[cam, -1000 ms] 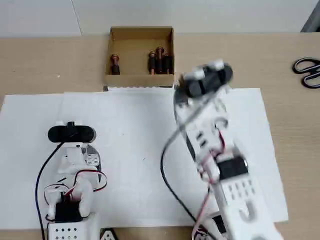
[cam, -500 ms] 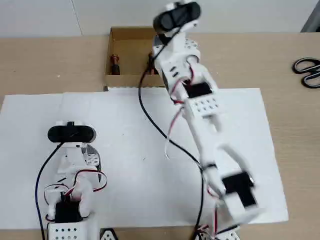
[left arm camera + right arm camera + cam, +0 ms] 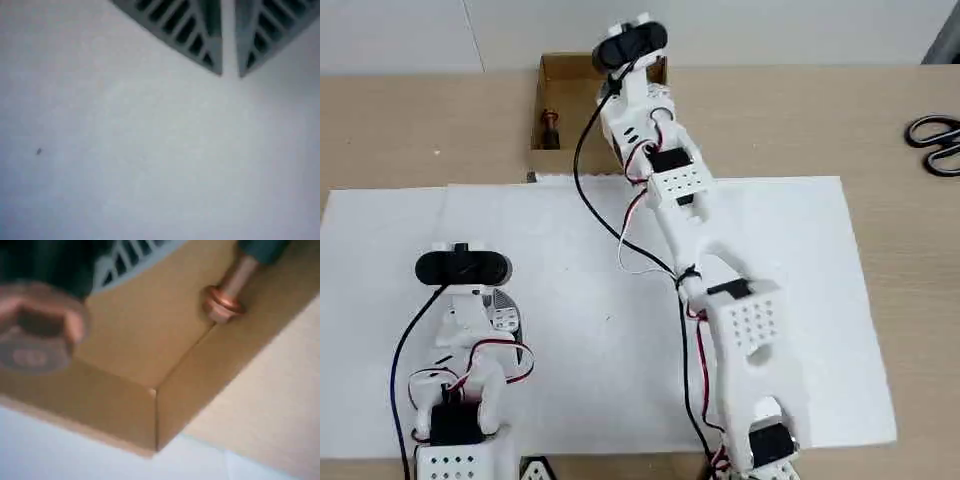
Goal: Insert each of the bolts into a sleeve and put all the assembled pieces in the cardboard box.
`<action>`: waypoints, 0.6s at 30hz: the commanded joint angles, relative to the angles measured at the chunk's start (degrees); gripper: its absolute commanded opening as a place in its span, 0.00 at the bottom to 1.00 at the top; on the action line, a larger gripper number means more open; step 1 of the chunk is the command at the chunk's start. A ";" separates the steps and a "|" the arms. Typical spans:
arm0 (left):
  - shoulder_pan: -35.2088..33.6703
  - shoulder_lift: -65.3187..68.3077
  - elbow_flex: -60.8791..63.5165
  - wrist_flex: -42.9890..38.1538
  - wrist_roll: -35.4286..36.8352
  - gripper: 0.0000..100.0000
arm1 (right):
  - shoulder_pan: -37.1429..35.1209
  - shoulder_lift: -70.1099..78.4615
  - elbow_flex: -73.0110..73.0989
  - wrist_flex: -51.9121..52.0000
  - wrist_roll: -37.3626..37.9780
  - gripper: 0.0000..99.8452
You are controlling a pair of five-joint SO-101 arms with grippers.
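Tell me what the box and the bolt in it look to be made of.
Cardboard box: plain brown cardboard, matte, with a folded corner. Bolt: likely metal, copper-coloured and shiny, judging by the glint on its flanged head; plated or solid cannot be told.

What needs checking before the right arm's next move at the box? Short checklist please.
1. Right arm reaches over the cardboard box: ok.
2. Piece carried by that arm: cannot tell; a blurred copper head sits close to its wrist camera.
3. Drop spot: ok; there is bare box floor beside the inner corner, apart from the assembled piece lying there.
4. Left gripper out of the way: ok; it is over the white paper, holding nothing.
5. Scissors clear of the arm: ok; they lie far off to one side.
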 commanded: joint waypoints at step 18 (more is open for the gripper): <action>0.18 -0.62 -0.13 -1.23 -0.35 0.01 | -2.15 4.88 -15.12 6.90 7.38 0.13</action>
